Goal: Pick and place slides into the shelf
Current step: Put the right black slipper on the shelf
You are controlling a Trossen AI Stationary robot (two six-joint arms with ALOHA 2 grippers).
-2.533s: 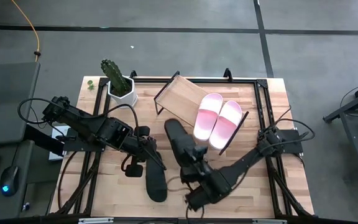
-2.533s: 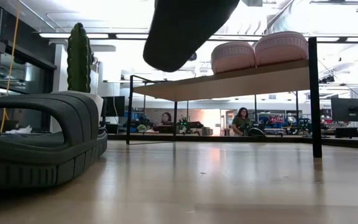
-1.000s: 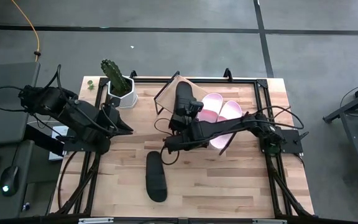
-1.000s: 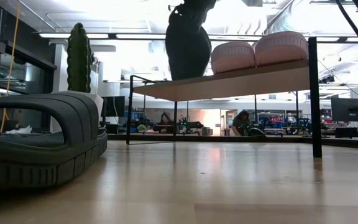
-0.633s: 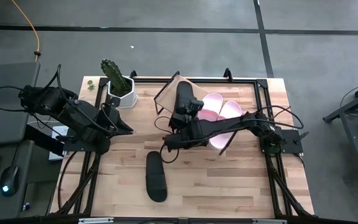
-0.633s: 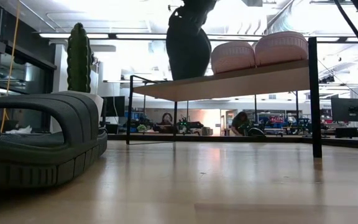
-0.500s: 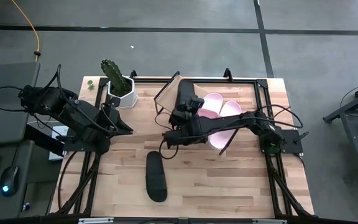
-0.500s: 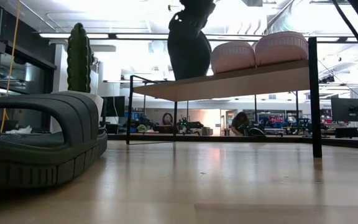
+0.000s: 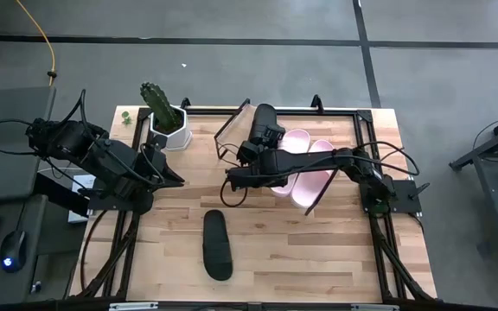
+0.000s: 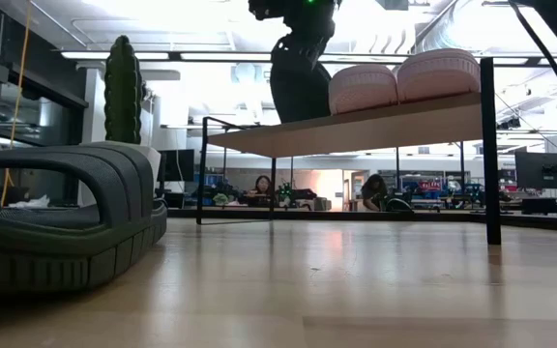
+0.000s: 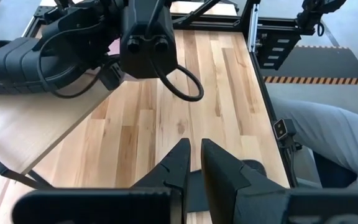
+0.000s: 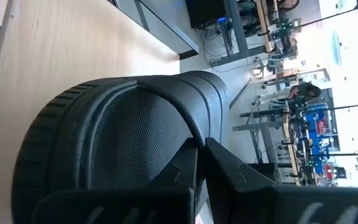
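Observation:
One black slide (image 9: 264,119) hangs steeply tilted over the slanted light-wood shelf (image 9: 236,131), beside two pink slides (image 9: 305,166) that lie on the board. My right gripper (image 9: 260,140) is shut on it. In the low view its lower end (image 10: 298,111) reaches the shelf board (image 10: 375,124); whether it touches, I cannot tell. The second black slide (image 9: 215,245) lies flat on the tabletop near the near edge, close and large in the low view (image 10: 61,222). My left gripper (image 9: 178,180) waits shut over the table's left side, touching nothing. My right gripper (image 12: 199,148) holds the black slide by its wide strap (image 12: 188,99), pinched at the strap's edge. One finger (image 12: 180,167) lies inside on the textured footbed side and the other finger (image 12: 236,175) outside. The slide hangs below the gripper, steeply tilted over the shelf.
A potted cactus (image 9: 164,111) in a white pot stands at the table's far left, beside the shelf's left end. The shelf's black wire frame (image 10: 487,145) rises at its ends. Bare tabletop (image 9: 318,250) lies between the shelf and the near edge.
My right gripper has carried the black slide well toward the far edge and over the shelf, beside the pink pair. In the low view the slide has moved toward the board and the gripper has come into the picture's top. It has stayed shut.

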